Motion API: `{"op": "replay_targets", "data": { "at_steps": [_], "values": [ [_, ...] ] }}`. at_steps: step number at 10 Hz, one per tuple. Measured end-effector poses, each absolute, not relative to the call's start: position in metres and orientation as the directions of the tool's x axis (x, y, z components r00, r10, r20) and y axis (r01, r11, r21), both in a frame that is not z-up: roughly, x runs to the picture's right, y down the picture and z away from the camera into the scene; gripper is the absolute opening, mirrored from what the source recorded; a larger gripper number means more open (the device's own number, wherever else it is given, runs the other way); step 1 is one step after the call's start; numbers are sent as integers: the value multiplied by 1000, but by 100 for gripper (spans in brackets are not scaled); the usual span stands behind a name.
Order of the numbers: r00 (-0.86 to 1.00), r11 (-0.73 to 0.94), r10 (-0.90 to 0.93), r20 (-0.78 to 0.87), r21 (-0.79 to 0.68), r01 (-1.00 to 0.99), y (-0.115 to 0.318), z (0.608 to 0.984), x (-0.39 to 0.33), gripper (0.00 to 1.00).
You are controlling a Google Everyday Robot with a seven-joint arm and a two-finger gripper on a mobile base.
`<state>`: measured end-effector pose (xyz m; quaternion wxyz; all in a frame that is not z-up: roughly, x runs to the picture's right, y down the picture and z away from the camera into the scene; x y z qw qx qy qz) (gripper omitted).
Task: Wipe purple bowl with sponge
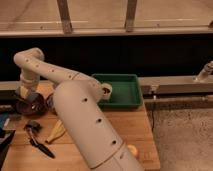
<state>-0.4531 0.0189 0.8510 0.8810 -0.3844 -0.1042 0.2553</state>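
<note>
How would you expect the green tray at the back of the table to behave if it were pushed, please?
The green tray looks flat-bottomed and low-walled, so it would probably slide rather than tip. It appears to be rigid plastic, likely light for its size. The pincer is far from it, over the purple bowl.

White arm bent far left, wrist turned down, pincer (26,95) low, seemingly closed.

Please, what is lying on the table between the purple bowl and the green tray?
In the camera view, the robot's own arm crosses that stretch and hides most of it. The gripper, shut, is over the purple bowl; the green tray sits right.
</note>
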Motion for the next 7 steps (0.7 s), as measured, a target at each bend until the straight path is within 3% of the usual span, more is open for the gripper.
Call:
{"op": "replay_targets", "data": {
  "at_steps": [3, 7],
  "values": [
    [870, 586, 493, 22, -747, -314, 43, 831, -476, 0],
    [849, 577, 527, -21, -725, -376, 62, 807, -434, 0]
  ]
}}
